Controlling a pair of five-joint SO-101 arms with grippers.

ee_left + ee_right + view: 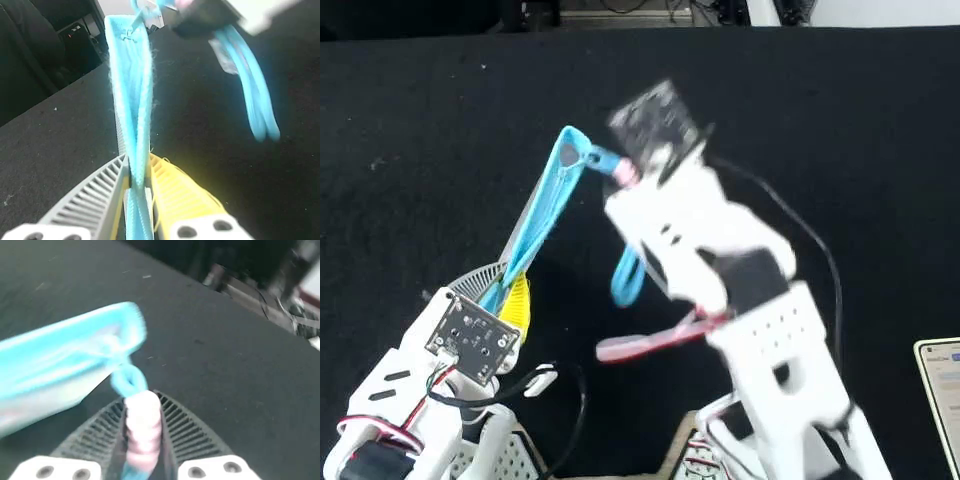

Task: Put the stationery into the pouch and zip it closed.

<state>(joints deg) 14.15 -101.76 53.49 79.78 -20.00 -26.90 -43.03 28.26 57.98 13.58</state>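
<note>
The left hand is closed on the near end of the blue pouch, which is clamped between its grey and yellow jaws. The right hand is closed on a pink tab at the pouch's far end. The black surface lies beneath. The pouch spans edge-up between both hands, from left of the surface's middle toward its back. A blue loop strap hangs beside the right hand.

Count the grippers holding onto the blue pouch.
2. The left gripper clamps the pouch at its near end; the right gripper pinches the pink tab on its far end.
</note>
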